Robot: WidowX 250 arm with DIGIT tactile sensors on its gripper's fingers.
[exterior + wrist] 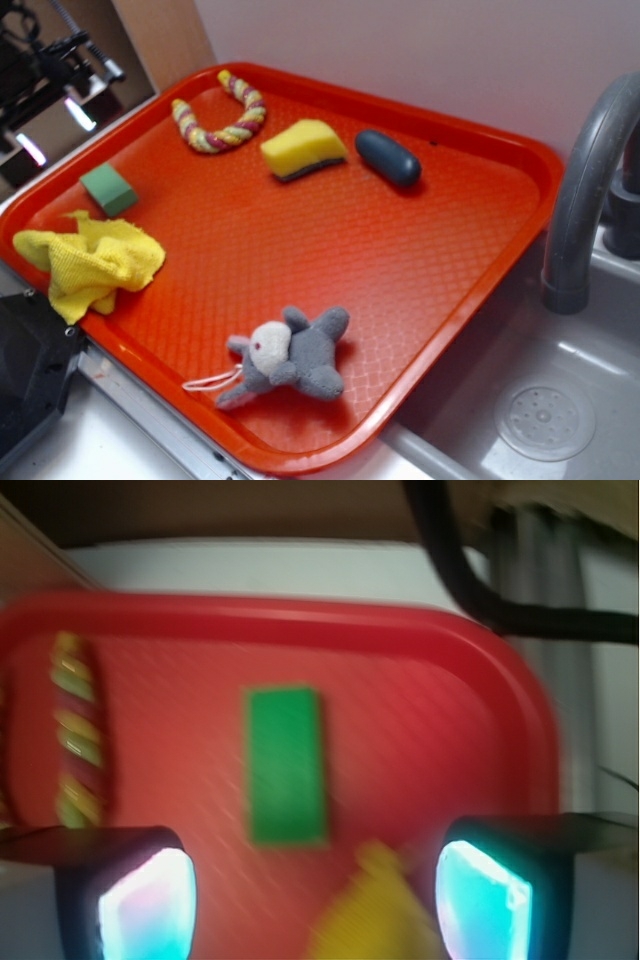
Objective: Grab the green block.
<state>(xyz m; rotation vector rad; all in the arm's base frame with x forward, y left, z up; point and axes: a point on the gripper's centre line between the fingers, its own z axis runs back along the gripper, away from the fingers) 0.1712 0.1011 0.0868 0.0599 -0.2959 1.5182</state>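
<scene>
The green block lies flat near the left rim of the red tray, just beyond a crumpled yellow cloth. In the wrist view, which is blurred, the green block sits ahead of my gripper, roughly centred between the two fingers and apart from them. The jaws stand wide open, and only the yellow cloth shows low between them. Black parts of the arm appear at the top left of the exterior view, above and behind the tray corner.
Also on the tray are a striped rope toy, a yellow sponge, a dark blue oval object and a grey plush elephant. A grey faucet and a sink stand to the right.
</scene>
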